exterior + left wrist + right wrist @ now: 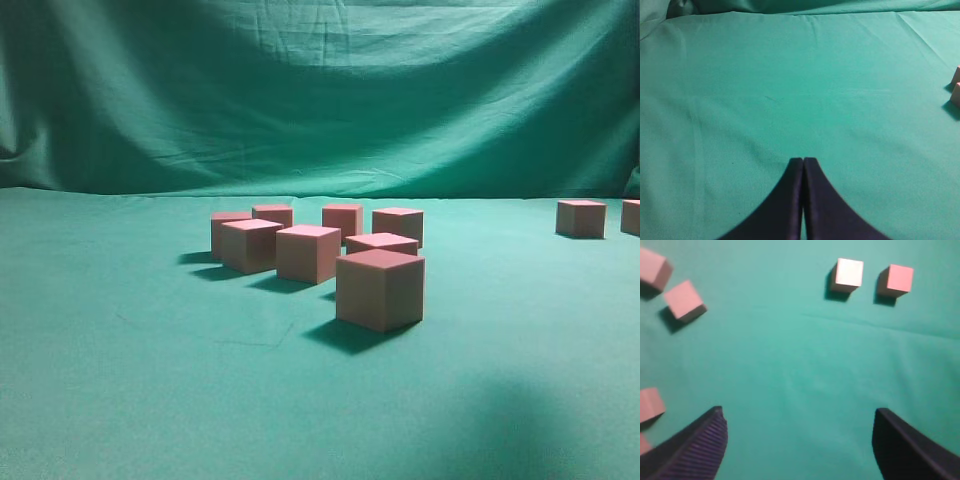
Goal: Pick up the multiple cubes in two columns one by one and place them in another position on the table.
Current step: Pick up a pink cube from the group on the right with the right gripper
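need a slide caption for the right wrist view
Open right gripper hovers empty over the green table, two placed cubes side by side ahead, more at the left edge.

- The right end effector hangs over the green bench, its dark fingers spread wide with nothing between them.
- Two cubes sit side by side but apart at the upper right.
- More cubes lie along the left edge, several cut off by the frame.
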